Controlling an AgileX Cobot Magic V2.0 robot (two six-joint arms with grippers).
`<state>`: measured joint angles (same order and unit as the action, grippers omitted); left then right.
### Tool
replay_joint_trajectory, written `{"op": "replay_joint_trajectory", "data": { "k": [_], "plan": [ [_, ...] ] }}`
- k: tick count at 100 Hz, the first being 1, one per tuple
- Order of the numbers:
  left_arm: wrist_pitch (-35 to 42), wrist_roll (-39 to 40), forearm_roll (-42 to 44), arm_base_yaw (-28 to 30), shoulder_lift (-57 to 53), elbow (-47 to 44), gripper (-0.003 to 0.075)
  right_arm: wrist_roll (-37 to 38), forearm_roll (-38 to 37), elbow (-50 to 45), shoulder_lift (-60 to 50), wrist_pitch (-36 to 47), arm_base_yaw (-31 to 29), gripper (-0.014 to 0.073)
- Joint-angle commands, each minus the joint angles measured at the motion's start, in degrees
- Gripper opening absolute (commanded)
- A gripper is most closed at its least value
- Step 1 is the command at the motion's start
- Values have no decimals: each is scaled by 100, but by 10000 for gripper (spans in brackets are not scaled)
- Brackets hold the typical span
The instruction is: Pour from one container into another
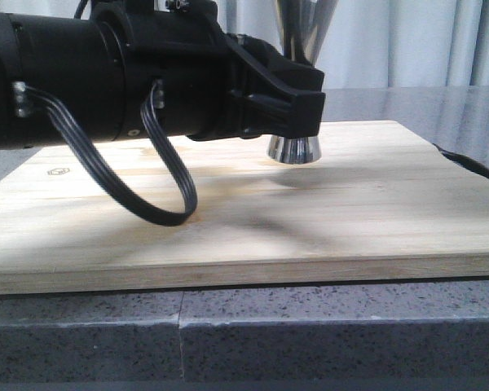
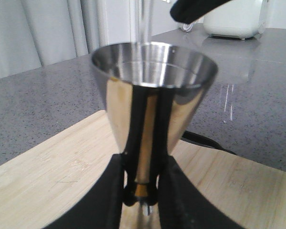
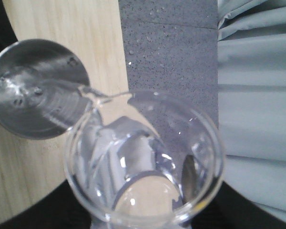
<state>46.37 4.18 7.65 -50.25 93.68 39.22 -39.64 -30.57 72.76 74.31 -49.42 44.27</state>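
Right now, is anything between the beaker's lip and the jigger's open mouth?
Only the stream of liquid. In the right wrist view the beaker is tipped with its lip right over the jigger, liquid running straight in. The left gripper holds the jigger's waist, below the mouth.

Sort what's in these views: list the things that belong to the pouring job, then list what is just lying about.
In the job:
- glass beaker, tilted, its lip over the jigger
- steel jigger, standing on the board, waist between the left gripper fingers
- right gripper, out of clear view

Just there:
- wooden board under the jigger
- white appliance on the counter behind
- grey curtain
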Motion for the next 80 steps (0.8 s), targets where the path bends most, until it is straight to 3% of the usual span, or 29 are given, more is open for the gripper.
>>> {"op": "replay_joint_trajectory", "data": {
  "k": [1, 80],
  "plan": [
    [486, 60, -42, -34, -189, 161, -19, -31, -277, 219, -142, 251, 5, 206],
    [486, 60, -34, -34, -189, 161, -19, -279, -349, 219, -142, 247, 5, 206]
  ]
}}
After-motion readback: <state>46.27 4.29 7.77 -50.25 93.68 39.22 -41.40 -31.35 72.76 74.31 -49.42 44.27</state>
